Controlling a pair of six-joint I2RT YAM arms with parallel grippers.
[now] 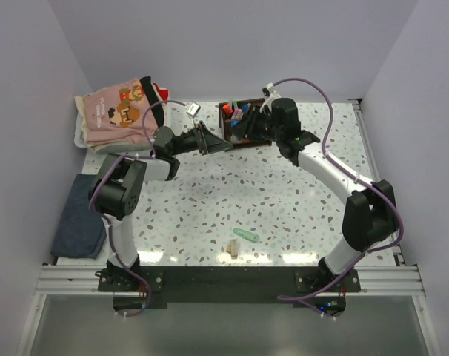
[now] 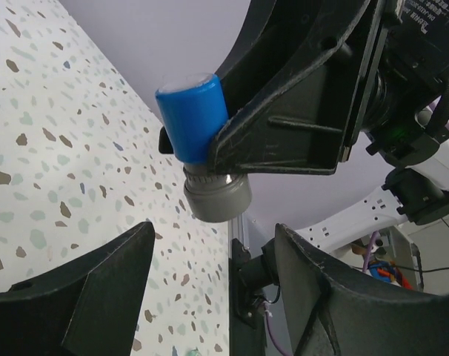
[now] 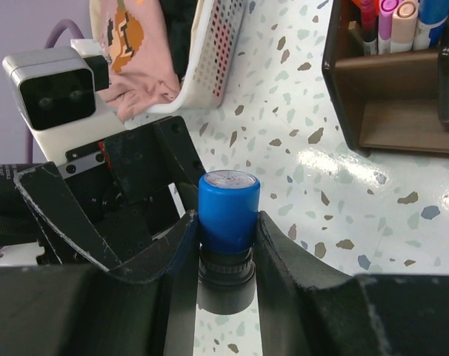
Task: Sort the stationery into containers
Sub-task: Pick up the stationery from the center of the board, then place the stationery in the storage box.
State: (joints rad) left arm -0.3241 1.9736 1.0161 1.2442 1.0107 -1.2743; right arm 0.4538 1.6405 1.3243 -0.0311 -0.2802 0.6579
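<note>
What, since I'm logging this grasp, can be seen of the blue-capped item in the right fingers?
The blue-capped item is a stubby cylinder: blue plastic-looking cap with a pale flat top over a grey ribbed collar. The right gripper's fingers clamp the cap from both sides, off the table. The left gripper's open fingers stand near without touching.

blue-capped glue stick, clamped between right fingers (image 3: pixel 291 282)

Robot lab, bench-top test cell. Plain pale walls (image 1: pixel 232 44) box in speckled table (image 1: pixel 232 200) on three sides. Left arm (image 1: pixel 121 193) and right arm (image 1: pixel 324 170) bolted to aluminium rail (image 1: pixel 69 280) at near edge. Purple cable (image 1: pixel 306 81) loops off right arm. Camera module (image 3: pixel 54 89) mounted on wrist. Tabletop props: wooden organizer (image 1: pixel 243 126), white tray (image 1: pixel 79 137) of folded clothes (image 1: pixel 113 111).
</note>
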